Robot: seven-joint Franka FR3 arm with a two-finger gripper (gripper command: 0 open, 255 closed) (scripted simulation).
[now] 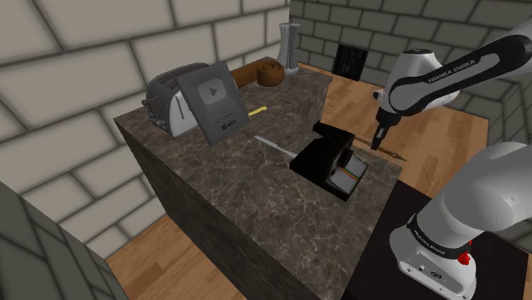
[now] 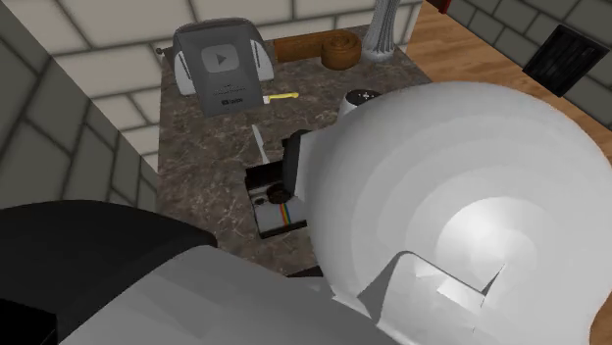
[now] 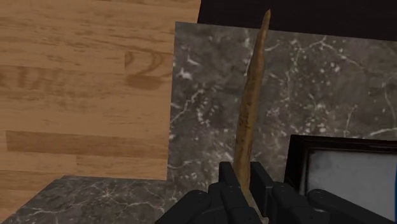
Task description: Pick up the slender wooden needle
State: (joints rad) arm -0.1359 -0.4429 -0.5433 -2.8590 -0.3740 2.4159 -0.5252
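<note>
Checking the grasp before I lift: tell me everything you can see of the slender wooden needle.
The slender brown wooden needle is a long, thin, rough-grained stick, slightly bowed, tapering to a point at its far end. Its middle part is clasped by the black two-finger pincer, and it runs out from there over the dark marbled countertop, near a corner. Whether it touches that surface is unclear.
</note>
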